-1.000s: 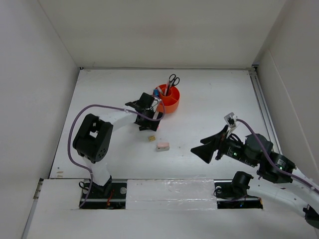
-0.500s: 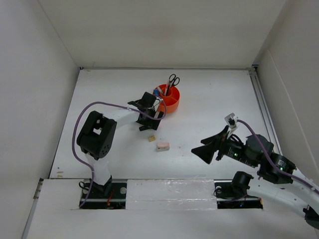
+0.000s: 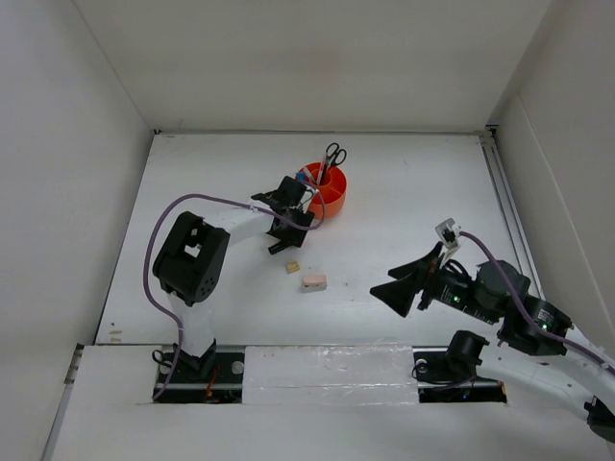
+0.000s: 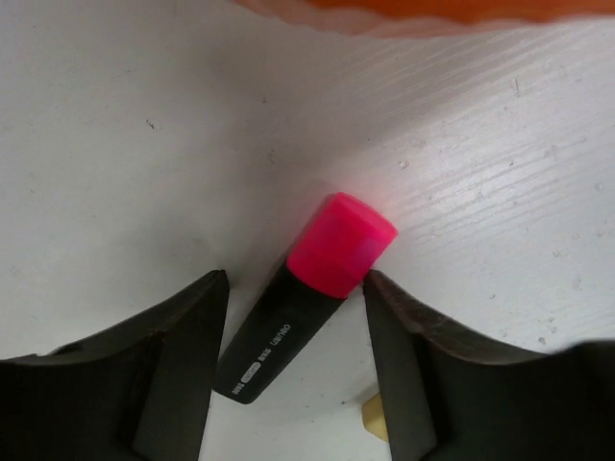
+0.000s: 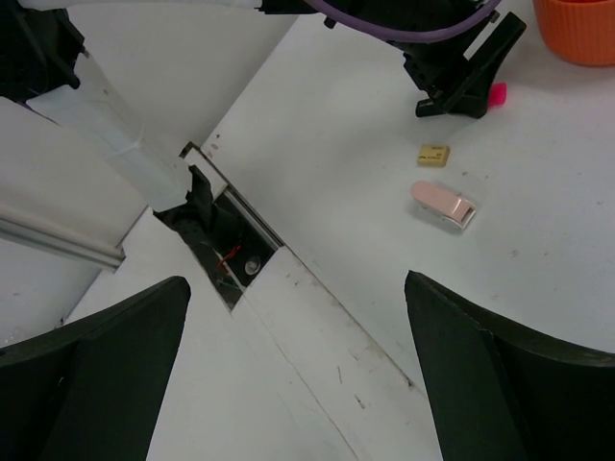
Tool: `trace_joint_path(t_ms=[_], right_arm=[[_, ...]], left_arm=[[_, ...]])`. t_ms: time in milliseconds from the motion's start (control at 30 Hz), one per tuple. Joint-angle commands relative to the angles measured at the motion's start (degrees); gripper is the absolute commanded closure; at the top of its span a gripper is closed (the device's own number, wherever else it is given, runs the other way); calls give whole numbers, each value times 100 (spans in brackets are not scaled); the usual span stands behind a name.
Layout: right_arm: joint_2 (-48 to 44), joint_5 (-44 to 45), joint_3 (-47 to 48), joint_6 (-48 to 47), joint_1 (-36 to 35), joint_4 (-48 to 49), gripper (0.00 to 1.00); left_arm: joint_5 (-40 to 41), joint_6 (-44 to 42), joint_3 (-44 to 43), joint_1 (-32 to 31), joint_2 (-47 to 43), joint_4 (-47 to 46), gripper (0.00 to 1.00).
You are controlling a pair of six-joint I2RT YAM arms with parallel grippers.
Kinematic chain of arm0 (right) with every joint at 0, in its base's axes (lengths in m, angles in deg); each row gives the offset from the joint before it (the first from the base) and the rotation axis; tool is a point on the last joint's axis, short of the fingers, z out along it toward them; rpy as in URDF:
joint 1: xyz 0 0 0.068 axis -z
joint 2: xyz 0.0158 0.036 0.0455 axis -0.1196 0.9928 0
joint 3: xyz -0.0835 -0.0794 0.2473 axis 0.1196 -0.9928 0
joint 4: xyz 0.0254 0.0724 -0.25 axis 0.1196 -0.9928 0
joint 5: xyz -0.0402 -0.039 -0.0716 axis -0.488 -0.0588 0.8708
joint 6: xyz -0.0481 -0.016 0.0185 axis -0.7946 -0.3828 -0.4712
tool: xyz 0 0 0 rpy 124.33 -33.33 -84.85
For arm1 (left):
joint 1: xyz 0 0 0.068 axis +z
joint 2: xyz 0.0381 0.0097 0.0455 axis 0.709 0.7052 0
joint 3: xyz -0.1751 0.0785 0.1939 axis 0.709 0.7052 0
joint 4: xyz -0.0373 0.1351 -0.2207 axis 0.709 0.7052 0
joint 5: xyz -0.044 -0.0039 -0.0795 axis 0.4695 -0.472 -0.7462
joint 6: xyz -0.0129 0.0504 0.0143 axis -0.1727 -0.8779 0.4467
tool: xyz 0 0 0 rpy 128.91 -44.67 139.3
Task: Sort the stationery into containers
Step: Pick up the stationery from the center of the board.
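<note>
A pink-capped black highlighter (image 4: pixel 309 283) lies slantwise on the white table just short of the orange organiser (image 3: pixel 330 197). My left gripper (image 4: pixel 293 280) is down over it, one finger against the cap and the other against the barrel's lower end. Black-handled scissors (image 3: pixel 334 154) and a blue-capped highlighter (image 3: pixel 305 177) stand in the organiser. A small tan eraser (image 3: pixel 293 267) and a pinkish eraser (image 3: pixel 313 282) lie in front of the left gripper (image 3: pixel 294 223). My right gripper (image 3: pixel 396 286) hangs wide open over the near right of the table, holding nothing.
The organiser's rim (image 4: pixel 432 8) fills the top edge of the left wrist view. The tan eraser (image 4: pixel 375 421) sits just behind the right finger there. White walls ring the table; a taped strip (image 3: pixel 327 370) and both arm bases lie along the near edge.
The left gripper has slid a little toward the organiser and its jaws have come in from wide open onto the pink-capped highlighter. The right arm has barely moved.
</note>
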Motion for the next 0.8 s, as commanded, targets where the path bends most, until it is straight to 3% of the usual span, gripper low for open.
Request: trace_joint_path(t_ms=[0,33,133,167,233,300,367,767], right_arm=[[-95,-21,75,-93,-58,241,0],[-95,-21,75,-93,-58,241,0],[-148,-21,75,-93,-58,241,0],[-148,-21,75,-93,-58,241,0],[-148,-21,127,-93,-58,241,0],[-148,-21,128,-93,-58,189,0],[-201,-21,128,-93,-58,189,0],[-201,31,128,-93,-58,241,0]], left_arm=[[135,78,2,-5,286,388,48],[222,139,63,-5,338,388,71],[425,140,116,-5,339,388,71],[486,140,116,-5,339,388,80],[487,140,178,-5,277,388,80],[609,140,248,-5,277,388,94],[610,192,248,-5,277,388,99],[2111,1203,3,241,-1005,1004,100]])
